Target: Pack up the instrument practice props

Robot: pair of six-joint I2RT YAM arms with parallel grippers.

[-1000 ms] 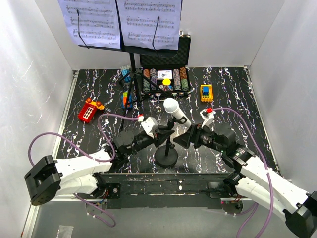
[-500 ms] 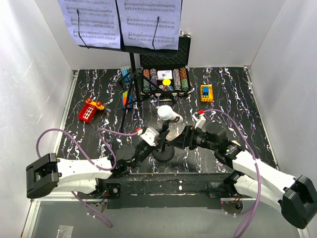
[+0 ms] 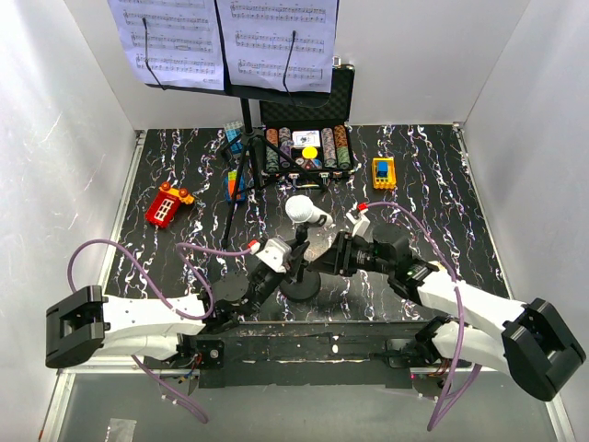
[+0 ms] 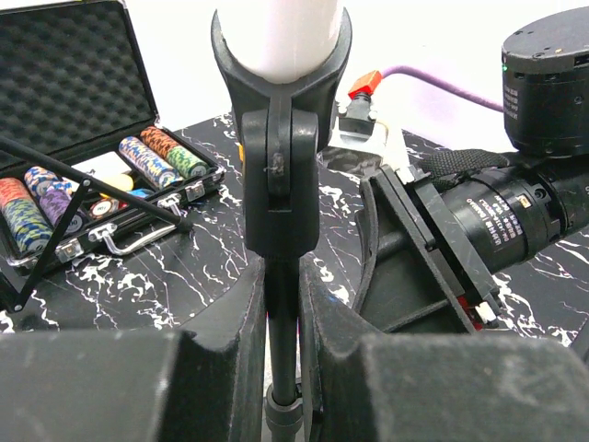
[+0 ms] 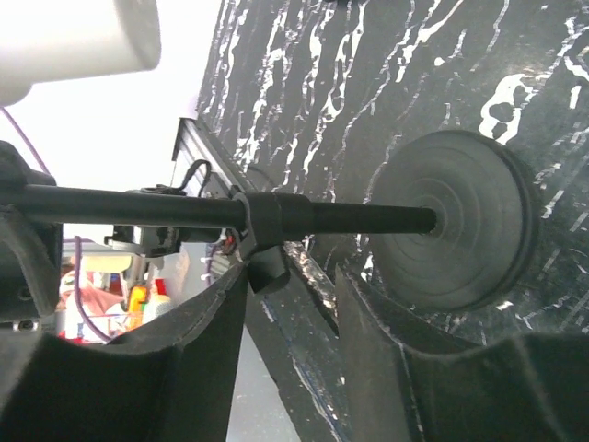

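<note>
The white microphone (image 3: 306, 212) sits in a black clip on a thin pole above its round black base (image 3: 299, 287), which rests on the table near the front. My left gripper (image 3: 291, 260) is shut on the pole just below the clip (image 4: 281, 166); the fingers (image 4: 221, 341) press the pole from both sides. My right gripper (image 3: 328, 261) is open just right of the pole; in the right wrist view the pole (image 5: 138, 207) and base (image 5: 456, 221) lie just beyond its fingertips (image 5: 212, 322). The black music stand (image 3: 247, 147) with white sheet-music pages (image 3: 221, 41) stands at the back.
An open black case of poker chips (image 3: 306, 138) lies behind the microphone, also in the left wrist view (image 4: 83, 184). A red toy (image 3: 166, 204), colourful blocks (image 3: 234, 184) and a yellow toy (image 3: 384, 171) lie on the marbled table. White walls enclose three sides.
The microphone and its base have shifted left. My left gripper has stayed closed on the pole, and my right gripper has moved left up to the stand.
</note>
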